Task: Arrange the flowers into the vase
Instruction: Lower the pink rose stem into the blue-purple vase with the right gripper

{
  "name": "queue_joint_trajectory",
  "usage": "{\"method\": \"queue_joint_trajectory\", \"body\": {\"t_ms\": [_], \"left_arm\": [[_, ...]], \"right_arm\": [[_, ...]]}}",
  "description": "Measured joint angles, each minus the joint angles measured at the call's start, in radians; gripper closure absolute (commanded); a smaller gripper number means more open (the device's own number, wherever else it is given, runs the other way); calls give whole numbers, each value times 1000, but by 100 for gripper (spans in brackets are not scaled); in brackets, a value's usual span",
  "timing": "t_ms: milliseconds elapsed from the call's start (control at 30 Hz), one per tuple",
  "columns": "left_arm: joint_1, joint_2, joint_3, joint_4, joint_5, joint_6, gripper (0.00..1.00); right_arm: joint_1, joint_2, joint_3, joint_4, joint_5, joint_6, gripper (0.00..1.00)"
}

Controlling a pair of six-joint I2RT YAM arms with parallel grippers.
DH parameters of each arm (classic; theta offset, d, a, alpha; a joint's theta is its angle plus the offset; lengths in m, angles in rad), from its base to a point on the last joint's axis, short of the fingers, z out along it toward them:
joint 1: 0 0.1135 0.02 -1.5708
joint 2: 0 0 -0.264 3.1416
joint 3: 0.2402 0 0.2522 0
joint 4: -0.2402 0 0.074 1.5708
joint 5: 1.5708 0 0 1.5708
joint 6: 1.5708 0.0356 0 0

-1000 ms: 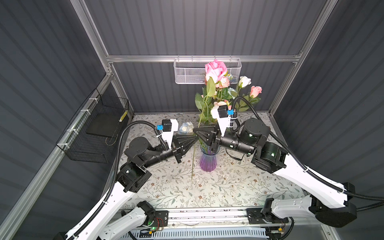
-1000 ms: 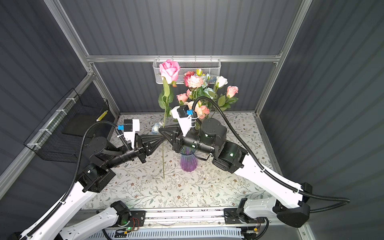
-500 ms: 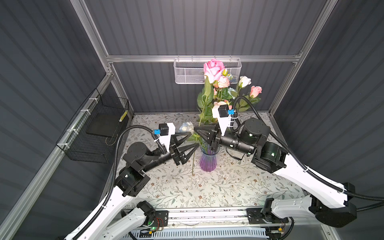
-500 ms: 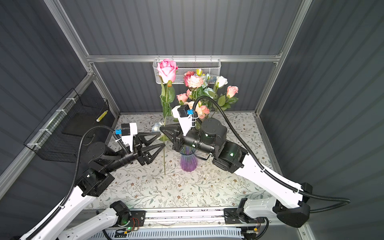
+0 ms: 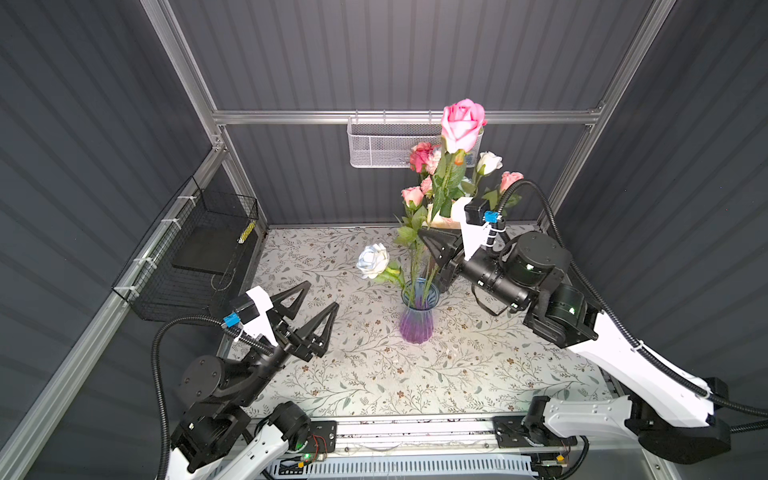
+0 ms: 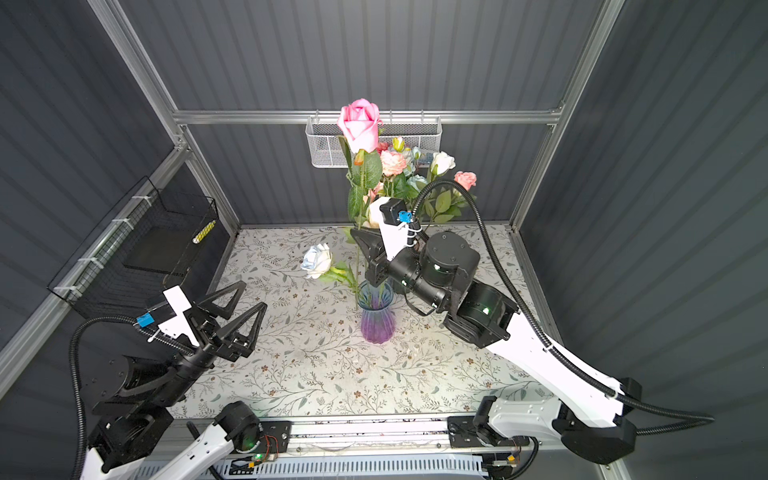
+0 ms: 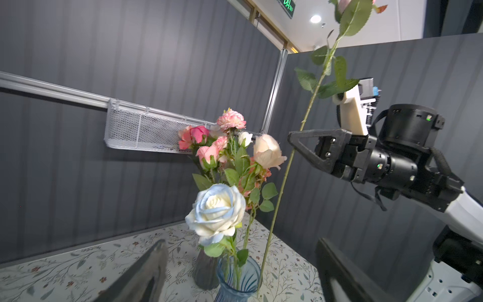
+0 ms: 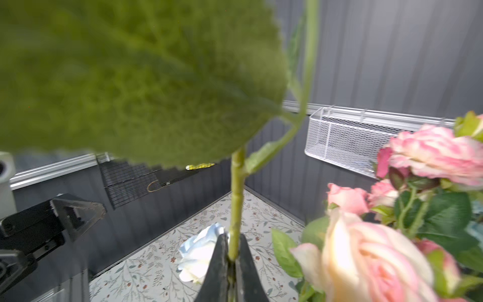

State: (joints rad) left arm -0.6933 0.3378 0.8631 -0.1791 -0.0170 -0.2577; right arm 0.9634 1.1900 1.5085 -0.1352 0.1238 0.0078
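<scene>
Right gripper (image 5: 428,241): your jaws pinch the pink rose (image 5: 462,124) by its stem, above the vase (image 5: 417,316)
Left gripper (image 5: 321,295): your jaws gape wide, at 8 o'clock of the vase
Blue-white rose (image 5: 373,259): stands in the vase; the bunch (image 5: 422,156) rises at 12 o'clock

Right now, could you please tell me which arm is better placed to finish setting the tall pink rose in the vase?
Right. The right gripper is shut on the stem of the pink rose, above the vase; the left gripper is open, empty and well off to the side.
</scene>
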Motion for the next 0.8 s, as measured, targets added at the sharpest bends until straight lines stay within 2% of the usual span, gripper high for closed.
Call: {"method": "queue_joint_trajectory", "body": {"t_ms": [233,600,667,733,800], "left_arm": [[0,-3,0,-66,-42,2,11],[0,11,-12,-71,-44,3,10],[0,11,-13,-72,-45,3,10],[0,10,-14,-79,-48,3,10],[0,2,-23,-80,-52,3,10]], "right_arm": [[-32,26,34,-1,79,-80,100],[-79,72,-90,15,101,-43,100],[-80,77,-115,13,97,-17,96],[-80,75,-143,8,89,19,87],[-79,71,-167,4,82,52,84]]}}
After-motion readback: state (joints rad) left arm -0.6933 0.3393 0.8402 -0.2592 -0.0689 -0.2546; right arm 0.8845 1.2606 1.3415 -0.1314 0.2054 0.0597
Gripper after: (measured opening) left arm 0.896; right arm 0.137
